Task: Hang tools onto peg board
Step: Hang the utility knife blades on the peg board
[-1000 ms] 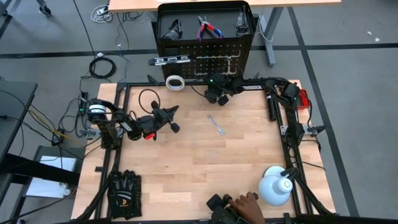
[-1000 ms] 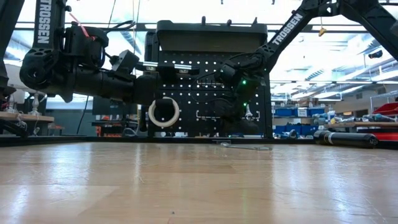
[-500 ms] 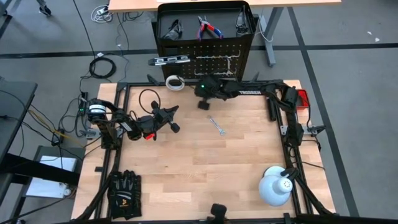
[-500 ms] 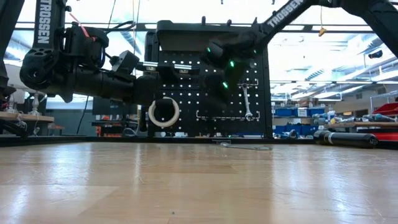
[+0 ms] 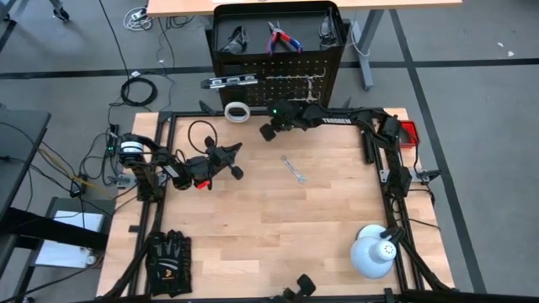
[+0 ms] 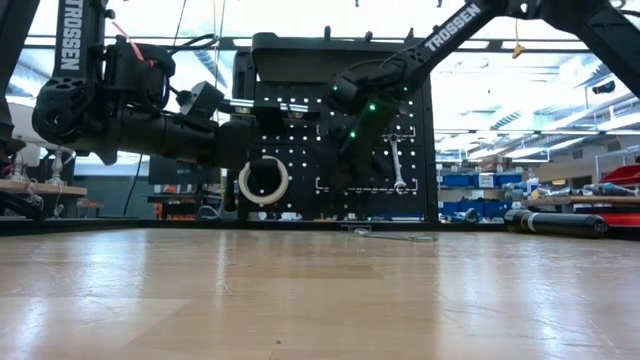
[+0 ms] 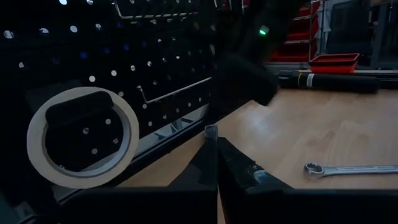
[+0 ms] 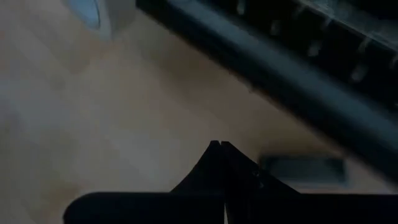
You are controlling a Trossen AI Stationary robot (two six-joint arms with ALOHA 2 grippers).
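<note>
- Left gripper (image 5: 233, 160) is sitting over the left-middle of the table (image 5: 278, 236), fingers pinched fully together with nothing in them. It's parked, so not much risk, though it's pointing toward the board and the right arm could be crossing in front of it.
- White tape roll (image 5: 237, 112) is hanging at the lower left of the peg board (image 5: 278, 87), with the level bar (image 5: 227, 82) up beside it. A careless swing nearby could be knocking either one off its hook.
- Right gripper (image 5: 268, 132) is hovering just in front of the board's base, closed tight and empty. If it's dropping toward the table like that, it'll be bumping the tool instead of straddling it, so it needs opening first.
- One wrench (image 6: 397, 163) is already hanging on the board; the other wrench (image 5: 293, 170) is lying flat mid-table. Flat and thin, so it could be skidding away under the fingers.
</note>
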